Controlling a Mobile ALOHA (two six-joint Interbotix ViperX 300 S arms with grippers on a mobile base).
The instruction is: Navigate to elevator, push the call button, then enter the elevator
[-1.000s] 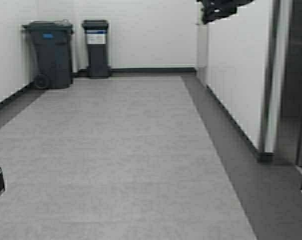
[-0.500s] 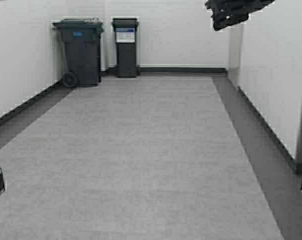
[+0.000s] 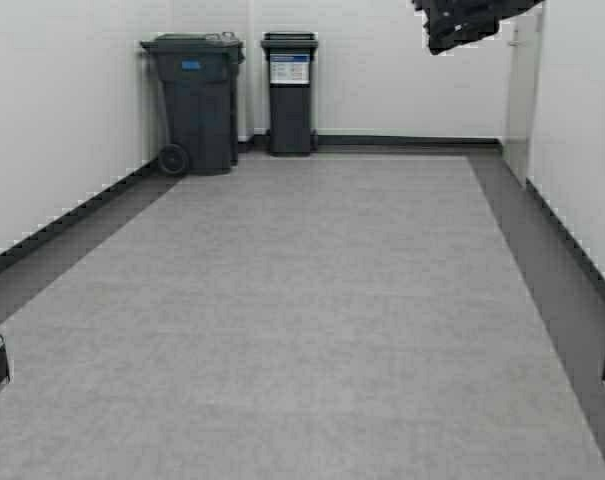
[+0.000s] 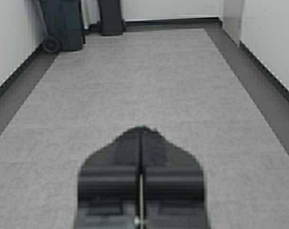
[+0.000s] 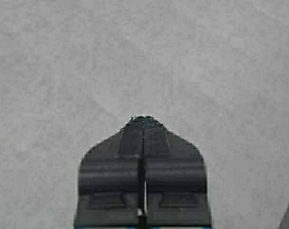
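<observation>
Two bins (image 3: 192, 100) stand against the far wall; no elevator or call button shows in any view, so the base could drive on down the corridor and miss them. Left gripper (image 4: 141, 136) and right gripper (image 5: 143, 121) are pressed together, holding nothing. Floor (image 3: 312, 300) is flat grey carpet, walls plain white
</observation>
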